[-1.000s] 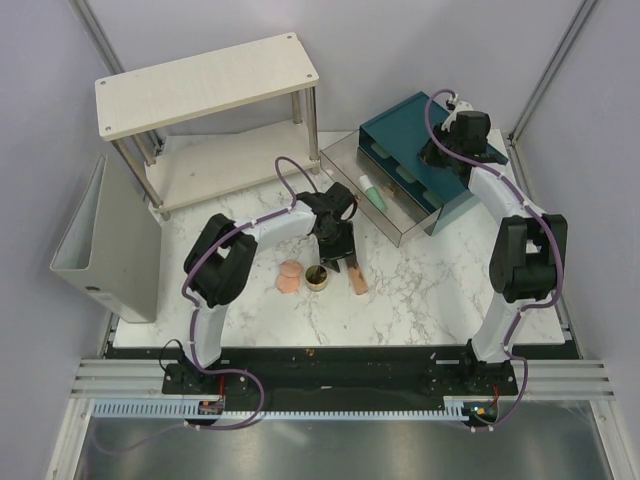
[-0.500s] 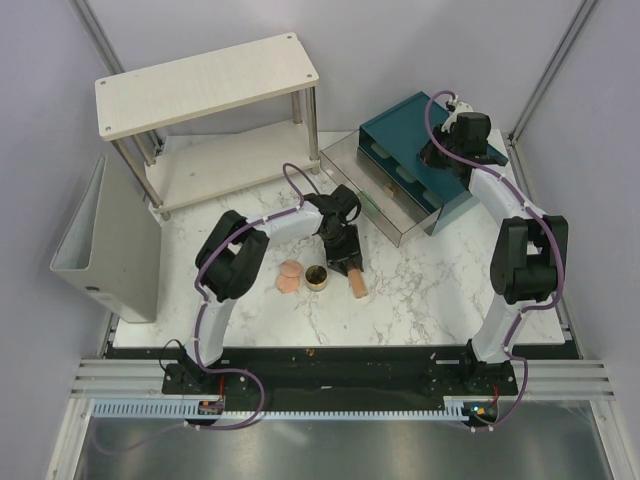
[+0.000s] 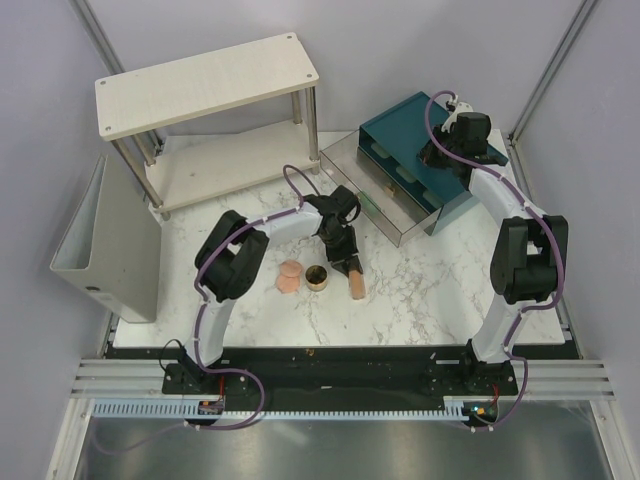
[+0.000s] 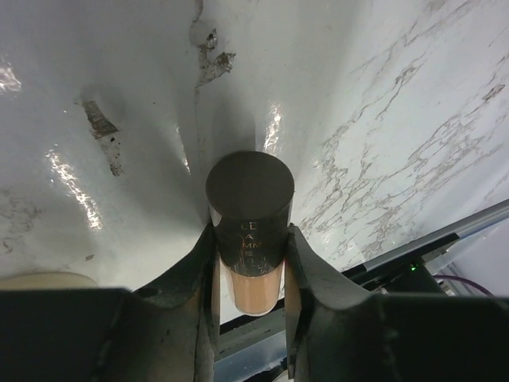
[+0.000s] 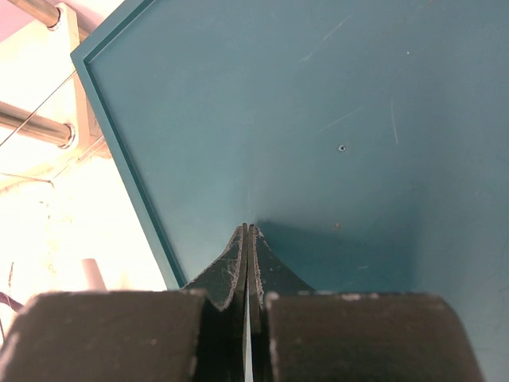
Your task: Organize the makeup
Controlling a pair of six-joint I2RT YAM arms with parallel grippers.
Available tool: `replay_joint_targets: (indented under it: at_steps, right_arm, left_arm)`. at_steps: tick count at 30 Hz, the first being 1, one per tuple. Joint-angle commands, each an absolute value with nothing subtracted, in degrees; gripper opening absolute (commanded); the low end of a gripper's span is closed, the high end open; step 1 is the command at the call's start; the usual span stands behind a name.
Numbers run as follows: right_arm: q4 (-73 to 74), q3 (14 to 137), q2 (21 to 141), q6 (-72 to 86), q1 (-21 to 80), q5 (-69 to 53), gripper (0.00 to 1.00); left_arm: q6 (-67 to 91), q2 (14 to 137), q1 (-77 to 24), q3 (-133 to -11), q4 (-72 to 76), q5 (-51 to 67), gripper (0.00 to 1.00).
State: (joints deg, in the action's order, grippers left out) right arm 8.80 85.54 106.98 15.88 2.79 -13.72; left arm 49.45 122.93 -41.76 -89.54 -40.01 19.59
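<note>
I see the white marble-look counter (image 3: 420, 290), glossy with grey veins; near its middle my left tool (image 3: 347, 262) (image 4: 249, 239) is clamped on the tube (image 3: 357, 285) (image 4: 253, 290), its two dark fingers (image 4: 199, 270) pressed against either side of the cap; the tube is a smooth peach cylinder with a flat, round, dark cap, and the cap carries small pale lettering in stacked lines, too blurred for me to read; in the top view the tube lies slanted on the counter with its peach end nearest the arm bases; just to its left stands the pot (image 3: 317, 277), round, gold-rimmed, dark in the centre; beside that lies the sponge (image 3: 290, 276), matte peach-pink and rounded; a mint-green piece (image 3: 368, 203) shows inside the clear drawer (image 3: 400, 235), partly hidden behind my left arm; my right tool (image 3: 440, 155) (image 5: 247, 231) is clenched on nothing, fingers pressed together, over the smooth matte top of the teal box (image 3: 400, 125) (image 5: 358, 119)
</note>
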Motion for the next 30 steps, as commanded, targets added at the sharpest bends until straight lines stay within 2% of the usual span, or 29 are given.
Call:
replay_joint_targets:
  at_steps: [1, 10, 16, 25, 30]
  right_arm:
    - [23.55, 81.56, 110.83, 15.12, 3.25, -13.53, 0.00]
    - [23.38, 81.74, 110.92, 15.03, 3.25, -13.54, 0.00]
    - [23.47, 82.00, 110.92, 15.03, 3.25, -13.54, 0.00]
    - [23.47, 81.74, 110.83, 15.20, 3.25, -13.80, 0.00]
    - [23.47, 81.21, 110.65, 15.20, 3.34, -14.06, 0.00]
  left_arm:
    - [45.89, 119.72, -42.36, -86.66, -41.92, 18.28, 0.02]
    - [42.28, 108.48, -42.36, -84.02, -41.84, 15.47, 0.02]
    - [39.99, 104.94, -42.28, -92.70, -41.84, 13.10, 0.02]
    - [41.65, 109.51, -39.82, -110.72, -36.74, 18.62, 0.02]
    - [47.36, 118.45, -37.01, -120.38, -34.10, 23.81, 0.03]
